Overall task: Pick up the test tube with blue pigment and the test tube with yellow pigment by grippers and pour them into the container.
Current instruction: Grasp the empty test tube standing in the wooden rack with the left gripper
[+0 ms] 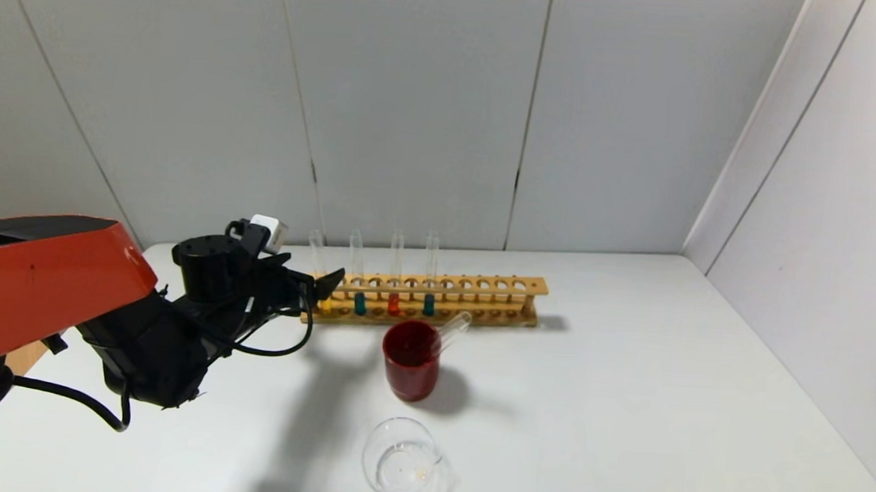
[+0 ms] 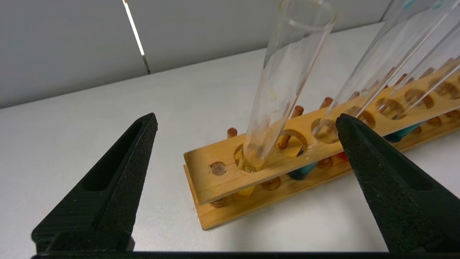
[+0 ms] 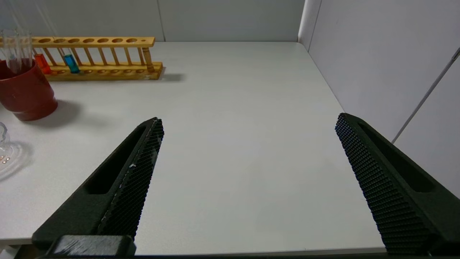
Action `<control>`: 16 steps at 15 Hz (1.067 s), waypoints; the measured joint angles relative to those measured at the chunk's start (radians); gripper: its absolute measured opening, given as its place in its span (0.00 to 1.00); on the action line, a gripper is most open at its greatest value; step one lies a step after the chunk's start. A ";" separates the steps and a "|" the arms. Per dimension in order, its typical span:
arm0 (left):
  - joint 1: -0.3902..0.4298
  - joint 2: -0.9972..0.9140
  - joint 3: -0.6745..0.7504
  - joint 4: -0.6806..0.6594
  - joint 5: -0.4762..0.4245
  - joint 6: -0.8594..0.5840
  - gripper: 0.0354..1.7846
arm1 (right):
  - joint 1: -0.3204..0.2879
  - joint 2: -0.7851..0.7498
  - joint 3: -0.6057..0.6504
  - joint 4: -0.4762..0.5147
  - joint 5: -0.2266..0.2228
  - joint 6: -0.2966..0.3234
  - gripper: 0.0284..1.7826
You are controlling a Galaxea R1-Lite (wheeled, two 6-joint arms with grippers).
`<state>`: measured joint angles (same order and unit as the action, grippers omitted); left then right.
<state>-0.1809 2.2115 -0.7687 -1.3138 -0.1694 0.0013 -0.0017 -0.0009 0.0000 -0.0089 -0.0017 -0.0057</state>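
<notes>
At rack's left end, left gripper [image 2: 246, 124] gapes around yellow tube [image 2: 280, 86] (seemingly untouched); blue tube [image 2: 377, 68] beside risks a knock.

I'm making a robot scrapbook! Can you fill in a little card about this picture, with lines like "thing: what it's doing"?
left hand: open, at the rack's left end, fingers either side of the yellow tube, not touching it
right hand: open, over bare table, holding nothing
yellow tube: standing in the rack
rack: wooden, holds four tubes: yellow, blue, red, blue
blue tubes: both in the rack
red cup: in front of the rack, an empty tube leaning in it
beaker: nearest the robot; no coloured liquid visible
</notes>
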 joint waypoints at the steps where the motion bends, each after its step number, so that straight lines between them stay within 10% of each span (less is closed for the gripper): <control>1: 0.000 0.005 -0.003 0.000 0.005 0.000 0.98 | 0.000 0.000 0.000 0.000 0.000 0.000 0.98; 10: -0.008 0.014 -0.028 0.010 0.013 0.000 0.92 | 0.000 0.000 0.000 0.000 0.000 0.000 0.98; 16: -0.031 0.017 -0.041 0.015 0.017 0.001 0.40 | 0.000 0.000 0.000 0.000 0.000 0.000 0.98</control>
<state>-0.2115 2.2283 -0.8096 -1.2987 -0.1523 0.0019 -0.0017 -0.0009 0.0000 -0.0089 -0.0017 -0.0053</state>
